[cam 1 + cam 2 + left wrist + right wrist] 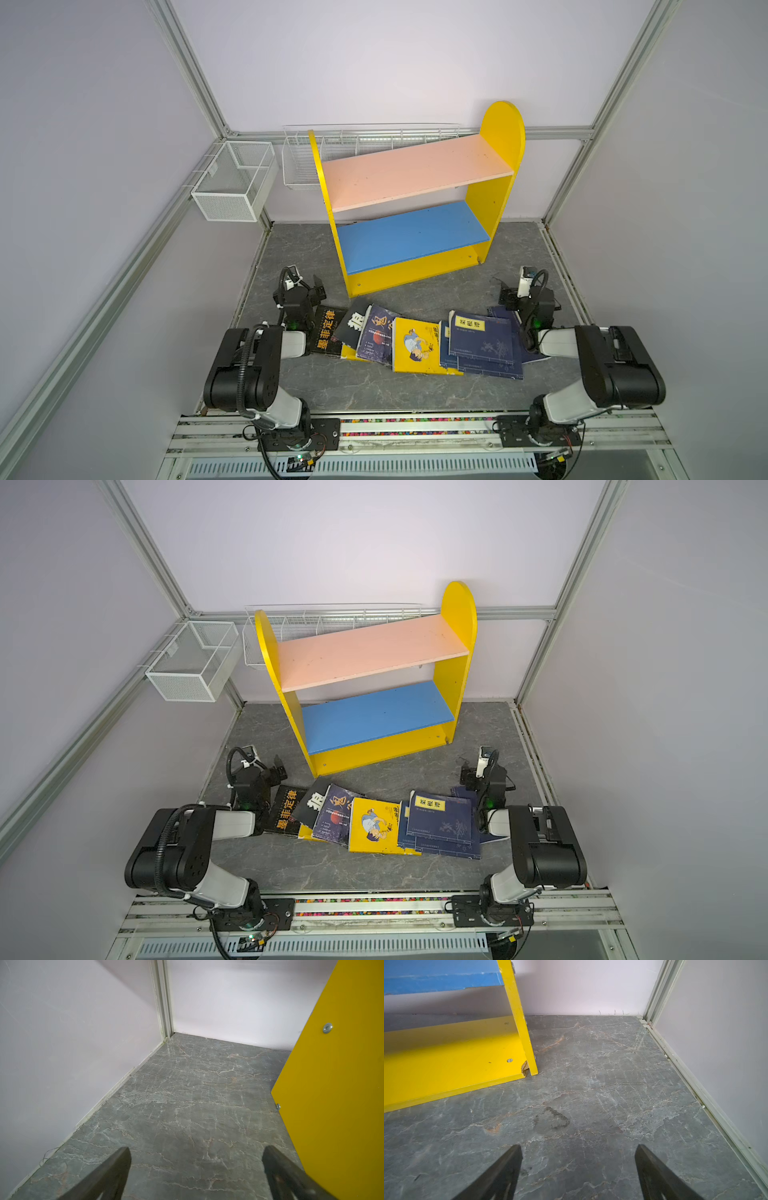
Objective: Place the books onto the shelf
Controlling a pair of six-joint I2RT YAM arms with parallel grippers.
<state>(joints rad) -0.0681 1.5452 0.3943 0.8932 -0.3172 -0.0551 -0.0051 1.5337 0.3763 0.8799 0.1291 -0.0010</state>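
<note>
We look down on a grey marbled tabletop [374, 390] inside a pale-walled booth. The books [419, 345] lie flat in a loose, overlapping row across the front of the table, between the two arms. A black book [328, 332] with large yellow characters is at the left end. A yellow cartoon book [415, 347] is in the middle, and a navy book [482, 338] with a yellow label lies to the right.

Behind the row and apart from it stands the shelf [500, 137]. Its pink upper board [415, 174] and blue lower board [411, 235] are both bare.

The left gripper [195, 1150] is poised over bare table just beside the shelf's yellow side panel [332, 1084], jaws spread wide, holding nothing. The right gripper [578, 1148] points at bare table near the shelf's other foot, also wide apart and empty.

We judge the books light, thin and floppy, with slick covers that will slide over one another. Lying flat, they offer little to pinch. An overhanging edge looks the best hold, such as where the navy book rides on its neighbours, taken near the spine where a paperback is stiffest.
</note>
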